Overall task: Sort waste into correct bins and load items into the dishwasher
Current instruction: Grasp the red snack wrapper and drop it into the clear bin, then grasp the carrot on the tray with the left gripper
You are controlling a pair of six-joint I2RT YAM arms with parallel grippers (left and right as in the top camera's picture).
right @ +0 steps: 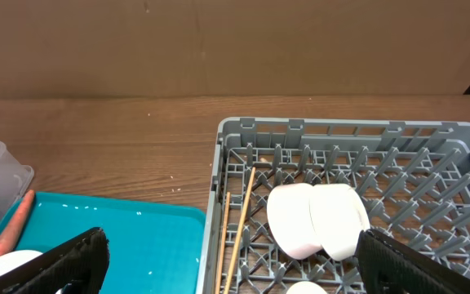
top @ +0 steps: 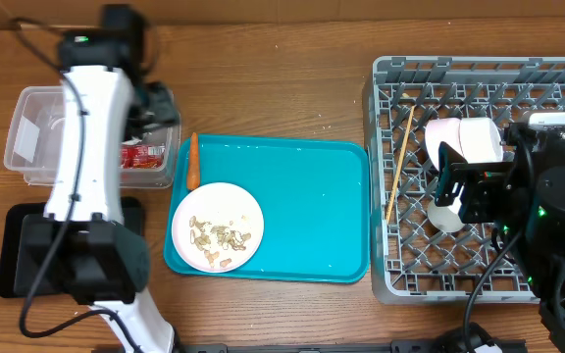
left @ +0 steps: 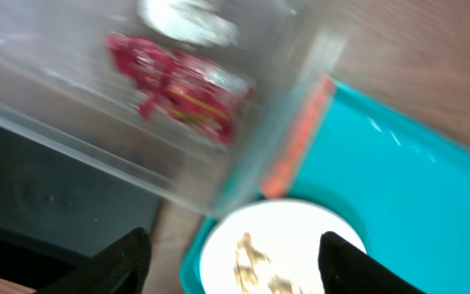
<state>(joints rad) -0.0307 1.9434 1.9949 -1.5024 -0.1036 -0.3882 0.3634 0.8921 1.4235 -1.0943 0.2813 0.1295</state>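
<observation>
The red snack wrapper (left: 182,86) lies inside the clear tub (top: 27,137), with a white tissue (left: 188,20) beside it. My left gripper (left: 239,261) hovers over the tub's edge, open and empty, its black fingers (left: 125,261) wide apart. On the teal tray's (top: 312,206) left rim lies the orange carrot (top: 193,160). A white plate (top: 218,227) with beige scraps sits on the tray. In the grey dish rack (top: 479,74) stand two white bowls (right: 317,219) and the chopsticks (right: 239,220). My right gripper (right: 239,265) hangs open above the rack.
The black tray (top: 13,250) sits at the front left under my left arm. A small white round thing (top: 446,218) lies in the rack below my right gripper (top: 456,186). Bare wooden table runs along the back.
</observation>
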